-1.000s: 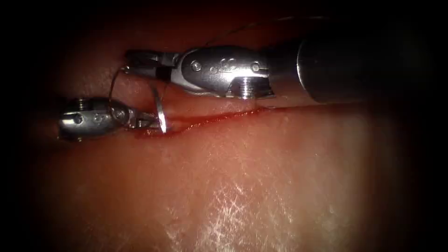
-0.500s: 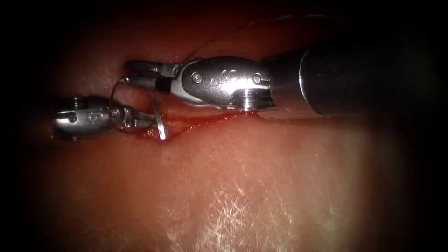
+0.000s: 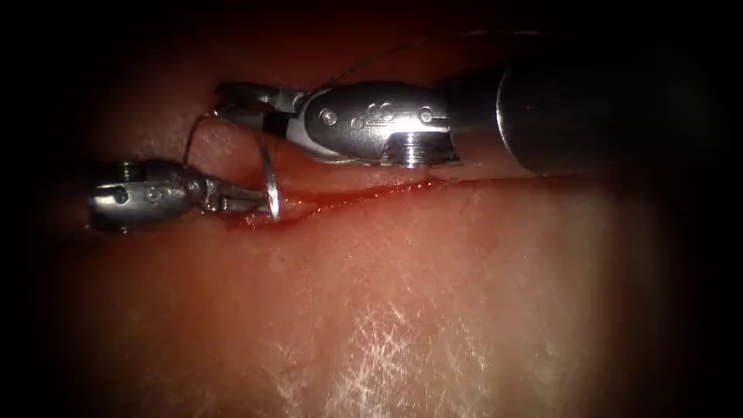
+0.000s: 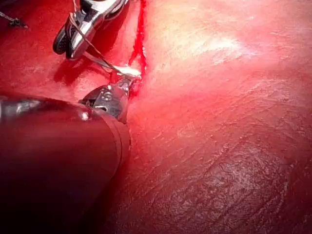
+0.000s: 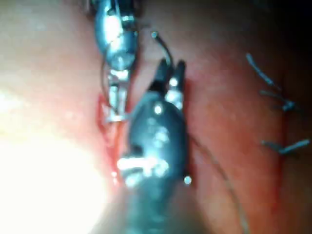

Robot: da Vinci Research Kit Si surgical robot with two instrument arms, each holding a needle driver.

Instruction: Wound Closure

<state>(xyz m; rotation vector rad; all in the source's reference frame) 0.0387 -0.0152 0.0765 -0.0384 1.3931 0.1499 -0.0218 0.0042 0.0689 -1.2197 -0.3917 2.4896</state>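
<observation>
The cut runs across the tissue, with red fluid pooled at its left end. The curved needle stands across that left end. My right tool lies above the cut, jaws shut on the needle's upper part near the tail. My left tool comes in from the left, jaws shut on the needle's lower end right at the cut. Thin thread curves from the right jaws down across the left tool. The left wrist view shows the needle spanning from the right tool to the left tool.
More thread trails up and to the right above the right tool's wrist. Earlier stitches with cut thread ends sit on the tissue beyond the right tool; the left tool lies along the cut beside it.
The right tool dipped toward the cut half a second ago and has risen again, lifting the needle's upper part. The left tool shifted slightly left and stays at the needle's lower end.
</observation>
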